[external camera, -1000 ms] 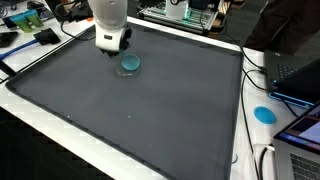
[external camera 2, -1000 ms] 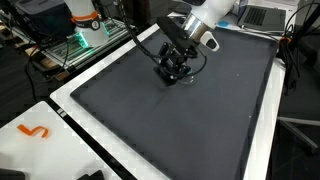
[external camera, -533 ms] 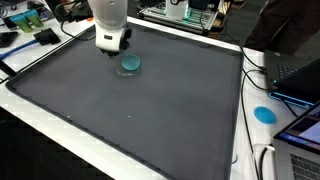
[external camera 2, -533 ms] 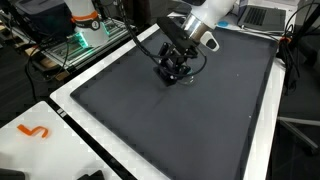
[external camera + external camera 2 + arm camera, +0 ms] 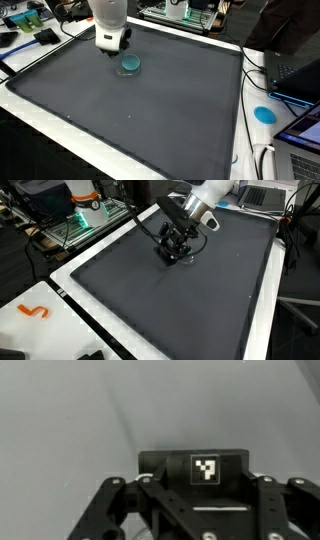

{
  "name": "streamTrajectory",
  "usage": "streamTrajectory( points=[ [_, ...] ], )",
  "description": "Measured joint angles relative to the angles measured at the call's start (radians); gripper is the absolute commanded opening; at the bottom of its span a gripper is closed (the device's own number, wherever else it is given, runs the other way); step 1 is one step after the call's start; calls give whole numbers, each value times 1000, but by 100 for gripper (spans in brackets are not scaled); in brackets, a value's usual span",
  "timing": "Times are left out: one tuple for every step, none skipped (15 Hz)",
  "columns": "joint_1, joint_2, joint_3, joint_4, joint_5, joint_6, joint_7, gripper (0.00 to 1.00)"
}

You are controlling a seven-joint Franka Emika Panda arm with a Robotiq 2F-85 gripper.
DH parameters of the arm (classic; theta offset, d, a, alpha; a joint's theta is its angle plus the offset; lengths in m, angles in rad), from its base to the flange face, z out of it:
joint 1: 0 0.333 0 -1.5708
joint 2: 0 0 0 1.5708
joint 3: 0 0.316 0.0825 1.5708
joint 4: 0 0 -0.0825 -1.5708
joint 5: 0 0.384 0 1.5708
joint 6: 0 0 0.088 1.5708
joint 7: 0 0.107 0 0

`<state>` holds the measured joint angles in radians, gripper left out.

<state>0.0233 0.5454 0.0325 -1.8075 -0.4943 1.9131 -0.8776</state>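
A small round blue disc [image 5: 130, 64] is raised above a clear round dish on the dark grey mat [image 5: 150, 110], towards its far side. My gripper [image 5: 115, 52] hangs from the white arm just beside the disc, close above the mat. In an exterior view the black gripper [image 5: 173, 252] stands over the same spot and hides most of the disc. The wrist view shows only the gripper's black body [image 5: 195, 490] with a square marker tag, its links splayed wide over bare mat. The fingertips lie outside that view, and they seem to hold something between them.
A white border [image 5: 60, 128] frames the mat. Another blue disc [image 5: 264, 114] lies on the white edge near laptops and cables. Electronics and green boards [image 5: 25, 22] crowd the far side. An orange hook shape [image 5: 34, 311] lies on the white corner.
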Motion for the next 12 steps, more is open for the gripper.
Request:
streamTrajectory(
  points=[
    [0,-1,0,0,0,0,-4,31],
    [0,-2,0,0,0,1,-6,31],
    [0,-4,1,0,0,2,-9,31],
    [-1,-6,1,0,1,3,-12,31],
    [-1,-9,2,0,1,4,-15,31],
    [-2,-14,3,-1,3,7,-21,31],
    [-4,-19,5,-3,6,12,-30,31],
    [-8,-26,7,-6,9,20,-39,31],
    [-13,-34,8,-8,13,29,-50,31],
    [-17,-44,9,-10,16,37,-59,31],
    [-21,-57,10,-12,21,45,-68,31],
    [-23,-70,11,-15,26,53,-74,31]
  ],
)
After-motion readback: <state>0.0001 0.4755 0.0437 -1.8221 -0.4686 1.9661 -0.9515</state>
